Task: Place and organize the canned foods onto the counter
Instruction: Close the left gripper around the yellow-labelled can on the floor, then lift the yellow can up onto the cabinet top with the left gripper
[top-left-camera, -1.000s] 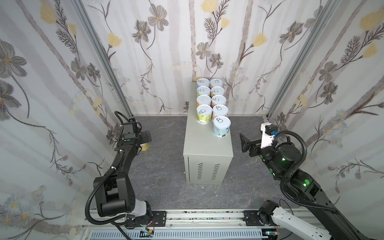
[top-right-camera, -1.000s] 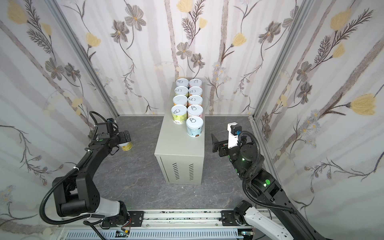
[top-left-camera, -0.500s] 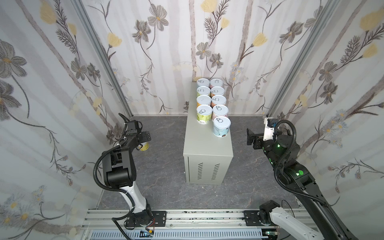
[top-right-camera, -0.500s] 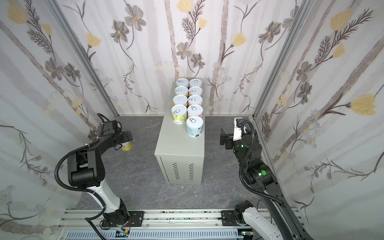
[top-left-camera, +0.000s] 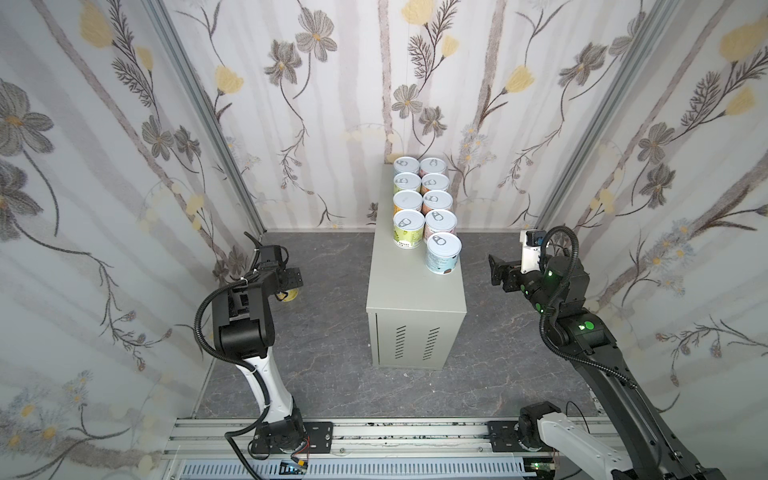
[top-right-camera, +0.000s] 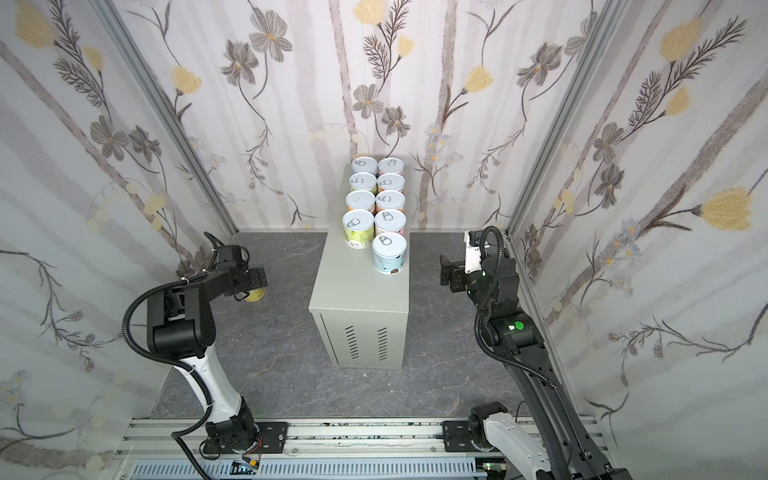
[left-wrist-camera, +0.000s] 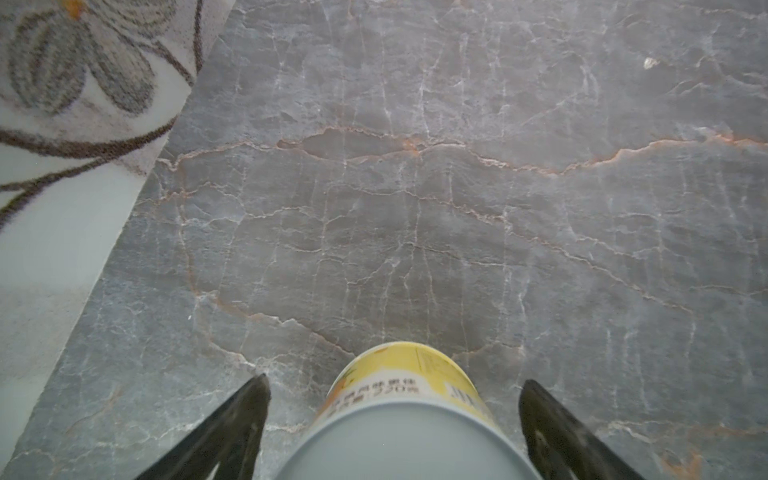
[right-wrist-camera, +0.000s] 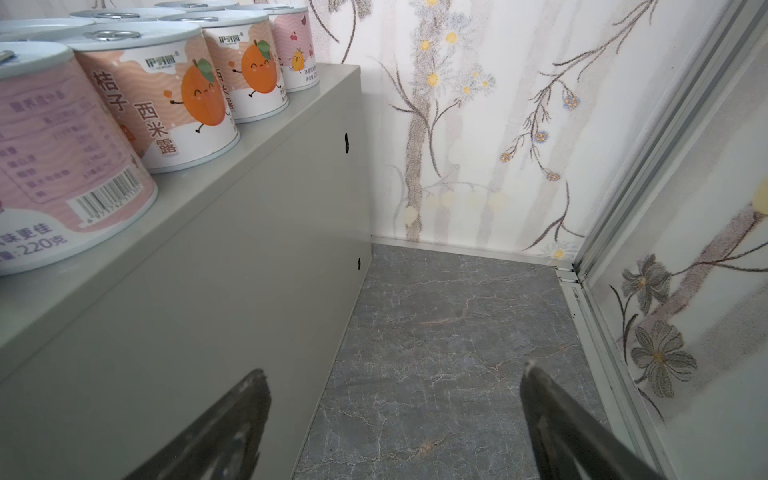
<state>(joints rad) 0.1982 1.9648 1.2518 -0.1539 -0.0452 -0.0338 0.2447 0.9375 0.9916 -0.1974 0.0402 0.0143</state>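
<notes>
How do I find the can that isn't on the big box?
Look at the dark marbled floor left of the grey cabinet. A can stands there inside the open left claw. Unlike the nine cans on top, it sits low, with a yellow label.

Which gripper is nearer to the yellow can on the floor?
Left. The left gripper straddles the yellow can, jaws open on both sides of it. The right gripper hangs beyond the counter, on its far side.
</notes>
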